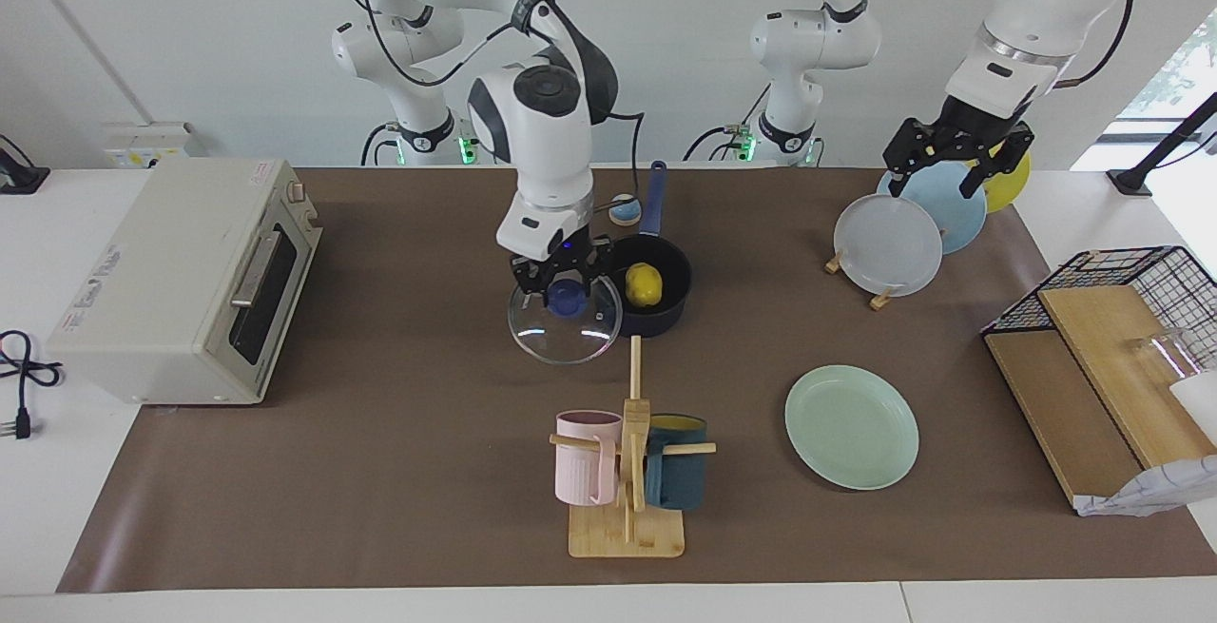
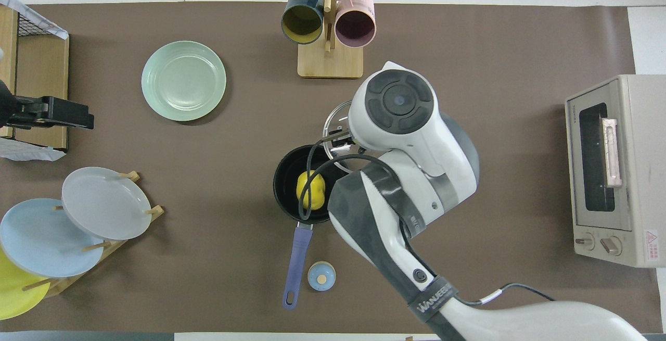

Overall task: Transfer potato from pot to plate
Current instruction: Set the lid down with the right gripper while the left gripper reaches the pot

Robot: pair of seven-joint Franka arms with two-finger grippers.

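The right arm's wrist covers most of the glass lid (image 1: pixel 565 321) in the overhead view; only an arc of its rim shows there. In the facing view the right gripper (image 1: pixel 561 282) sits over the lid's blue knob (image 1: pixel 568 297), fingers closed on it, with the lid hanging in the air beside the pot (image 1: pixel 656 290). The left gripper (image 1: pixel 956 166) waits high in the air, partly masking the light blue and yellow plates on the plate rack; its fingers stand apart, holding nothing. In the overhead view it is cut off at the frame edge.

The potato (image 2: pixel 310 190), a glossy yellow lumpy oval, lies inside the pot, crossed by a black cable in the overhead view. The pot is a dark navy round saucepan, black inside, its long blue handle (image 2: pixel 297 265) pointing toward the robots. The plate (image 1: pixel 852 426), pale mint-green and round with a shallow rim, lies flat on the counter (image 1: pixel 399 471), farther from the robots than the pot and toward the left arm's end.

A wooden mug tree (image 1: pixel 632 471) bearing a pink and a teal mug stands farther from the robots than the pot. A cream toaster oven (image 1: pixel 181 281) sits toward the right arm's end. A small blue disc (image 2: pixel 321 276) lies just beside the pot handle.
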